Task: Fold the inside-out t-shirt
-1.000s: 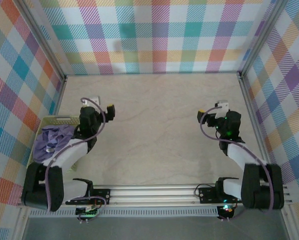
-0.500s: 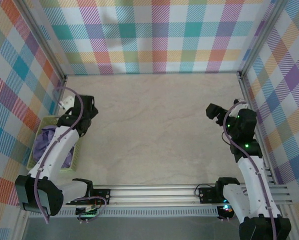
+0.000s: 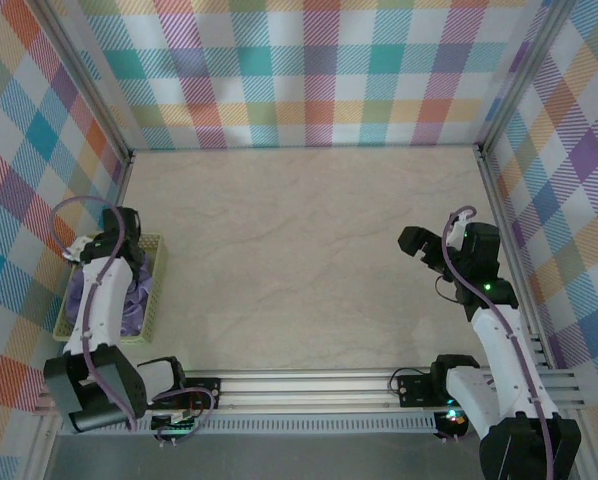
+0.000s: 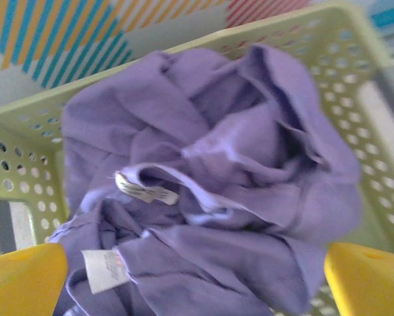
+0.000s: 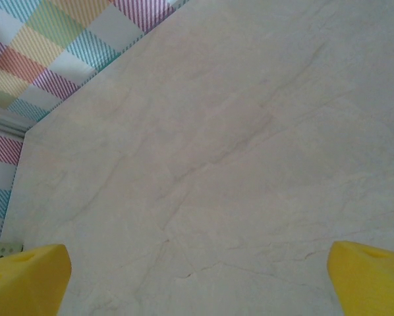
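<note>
Clearly the inside-out t-shirt (image 4: 210, 197) sat crumpled in the green basket (image 4: 22, 168): soft, light, floppy. Above it the left gripper (image 4: 197, 282) hovered spread wide, empty; right gripper (image 5: 197, 276) likewise. Best pinch looked like the collar fold (image 4: 184, 187).

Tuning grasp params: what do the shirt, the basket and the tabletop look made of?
T-shirt: soft matte knit, likely cotton; it crumples in loose folds, with sewn labels. Basket: pale green moulded plastic, probably; smooth perforated walls. Tabletop: hard, smooth, beige marble-look surface with faint veins; laminate or stone, can't tell.
</note>
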